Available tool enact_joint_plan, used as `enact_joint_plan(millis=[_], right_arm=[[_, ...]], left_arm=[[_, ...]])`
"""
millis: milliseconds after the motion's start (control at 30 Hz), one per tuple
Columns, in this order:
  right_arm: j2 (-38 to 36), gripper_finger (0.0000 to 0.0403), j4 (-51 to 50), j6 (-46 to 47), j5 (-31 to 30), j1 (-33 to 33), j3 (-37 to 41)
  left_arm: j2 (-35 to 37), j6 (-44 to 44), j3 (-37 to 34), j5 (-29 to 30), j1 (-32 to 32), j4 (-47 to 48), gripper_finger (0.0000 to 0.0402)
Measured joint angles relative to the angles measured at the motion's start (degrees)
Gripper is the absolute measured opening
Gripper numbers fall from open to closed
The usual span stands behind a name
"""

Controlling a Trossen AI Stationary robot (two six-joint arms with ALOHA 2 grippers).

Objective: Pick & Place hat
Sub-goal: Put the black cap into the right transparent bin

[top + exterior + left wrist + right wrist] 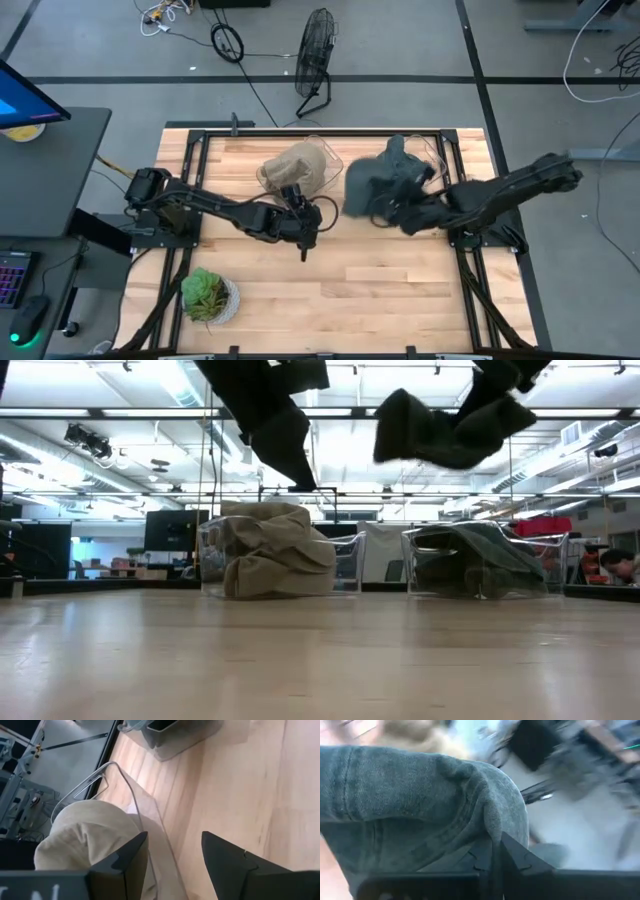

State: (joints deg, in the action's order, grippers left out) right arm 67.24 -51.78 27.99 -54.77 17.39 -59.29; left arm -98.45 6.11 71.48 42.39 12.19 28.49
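Note:
A dark grey-green hat [368, 185] is up in the air above the table's middle right, also seen high in the low view [440, 430]. My right gripper [496, 854] is shut on it, reaching in from the right [392, 212]. A beige hat [298, 165] sits crumpled in a clear bin [345, 560] at the far middle. A second clear bin [545, 555] holds another dark green hat [470, 560]. My left gripper [172, 852] is open, hovers just near of the beige hat's bin [305, 240] and touches nothing. My right gripper pinches a rounded fold of the dark hat's cloth [492, 817] between its two shut fingers [512, 857]. It comes slanting from the table's right. The hat [410, 435] is lifted clear of the table and droops slack beside and below the fingers.
A potted succulent [210, 296] stands at the near left corner. The two clear bins line the far side. Bare wood [400, 290] fills the near half. A fan [315, 55] and cables lie on the floor beyond the far edge.

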Motion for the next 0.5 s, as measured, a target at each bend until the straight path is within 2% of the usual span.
enact_joint_plan(millis=[133,333,500], right_arm=[[-4.09,0.0019,-6.39,6.46,-9.10,-1.73,0.00],[-4.47,0.0020,-17.41,21.88,-9.30,-7.64,1.54],[-4.35,0.0020,-15.48,29.25,-7.11,-13.00,8.31]], left_arm=[[0.00,0.02,0.00,0.00,-0.73,0.02,0.0190],[0.00,-1.96,-0.02,-0.02,-0.86,0.02,0.0190],[0.00,-2.02,-0.02,-0.04,-0.82,0.02,0.0190]])
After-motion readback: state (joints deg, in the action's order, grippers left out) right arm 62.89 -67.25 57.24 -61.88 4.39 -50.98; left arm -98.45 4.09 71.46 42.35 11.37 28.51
